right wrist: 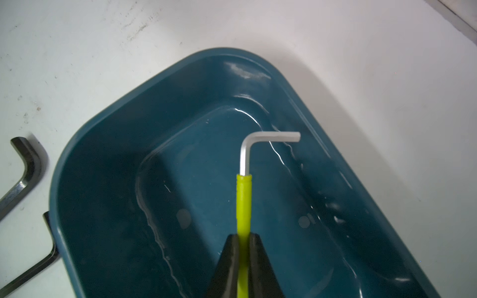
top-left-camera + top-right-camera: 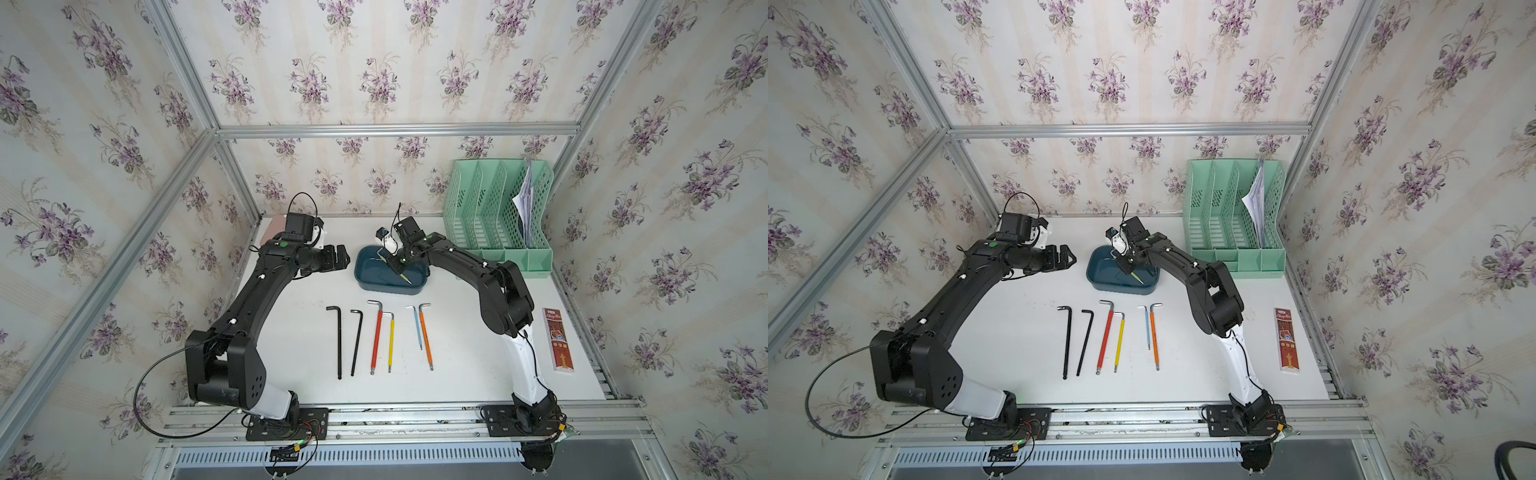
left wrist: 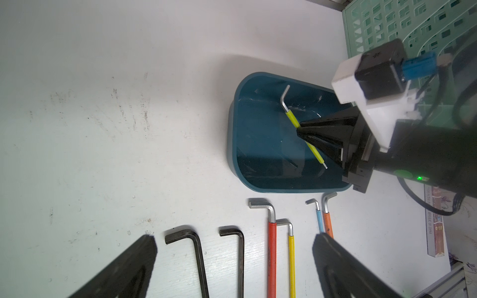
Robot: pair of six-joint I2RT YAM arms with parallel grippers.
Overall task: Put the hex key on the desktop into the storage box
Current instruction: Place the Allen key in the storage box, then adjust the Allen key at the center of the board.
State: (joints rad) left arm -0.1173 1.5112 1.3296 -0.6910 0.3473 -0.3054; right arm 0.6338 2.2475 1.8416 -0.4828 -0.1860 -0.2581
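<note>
Right tool pinching lime hex key low inside storage box; contact with its floor unclear, possibly just above. Release pending. Left tool spread, near box. 6 hex keys not yet stored, on tabletop: 2 black, red, yellow, blue, orange.

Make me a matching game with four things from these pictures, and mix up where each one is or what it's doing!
1. lime hex key
2. red hex key
3. papers
4. left gripper

A. lying on the desktop
B. in the green file rack
C. open, holding nothing
D. between the fingers of the right gripper, over the storage box

Pairs: 1-D, 2-A, 3-B, 4-C
</note>
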